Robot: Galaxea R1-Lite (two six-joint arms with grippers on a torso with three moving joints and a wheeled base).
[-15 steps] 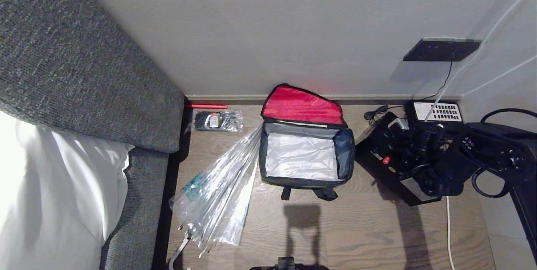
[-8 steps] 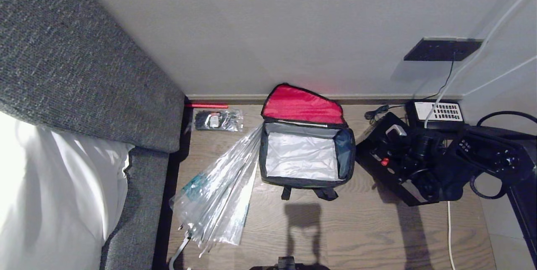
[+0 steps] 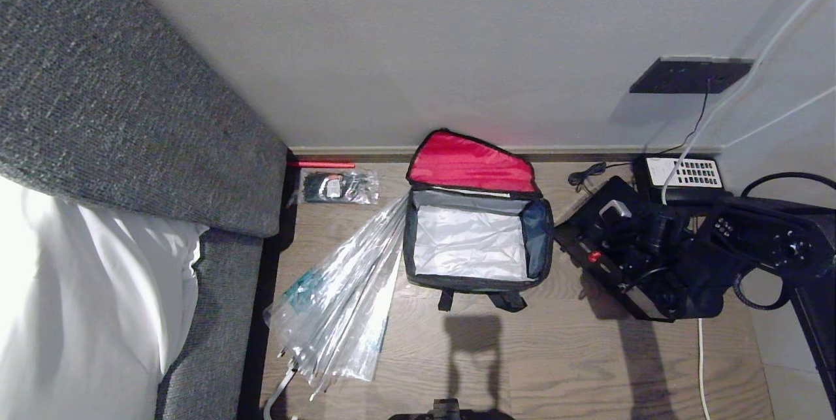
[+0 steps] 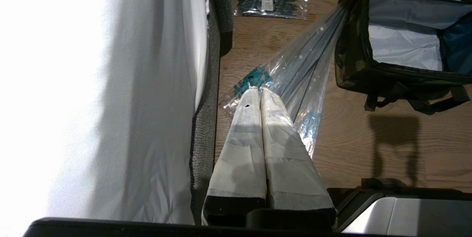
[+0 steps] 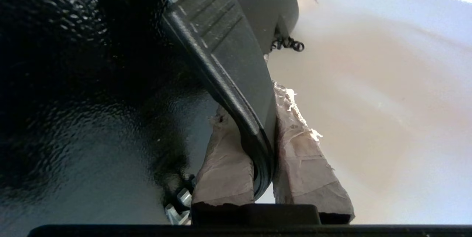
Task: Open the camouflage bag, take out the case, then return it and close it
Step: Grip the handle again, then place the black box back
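The camouflage bag (image 3: 475, 283) stands open on the wood floor against the wall. Its red-lined lid (image 3: 470, 164) is flipped back and its pale inside is empty; the bag (image 4: 354, 63) also shows in the left wrist view. To the right of it lies the glossy black case (image 3: 583, 224), tilted, with a small red latch. My right gripper (image 3: 645, 238) is shut on the case's black handle (image 5: 228, 45), which sits pinched between the taped fingers (image 5: 306, 163), the case (image 5: 92, 100) beside them. My left gripper (image 4: 260, 90) hangs shut and empty over the umbrella, left of the bag.
A clear plastic umbrella (image 3: 339, 302) lies left of the bag, touching it. A bed with a white sheet (image 3: 85, 302) and grey upholstery (image 3: 130, 113) fills the left. A black-and-white telephone (image 3: 682, 175), cables and a wall plate (image 3: 686, 75) crowd the right corner. A packet (image 3: 339, 187) lies by the wall.
The right gripper has shut on the case's handle. The case has shifted slightly, its handle end tipping up and toward the bag. The bag has not moved.
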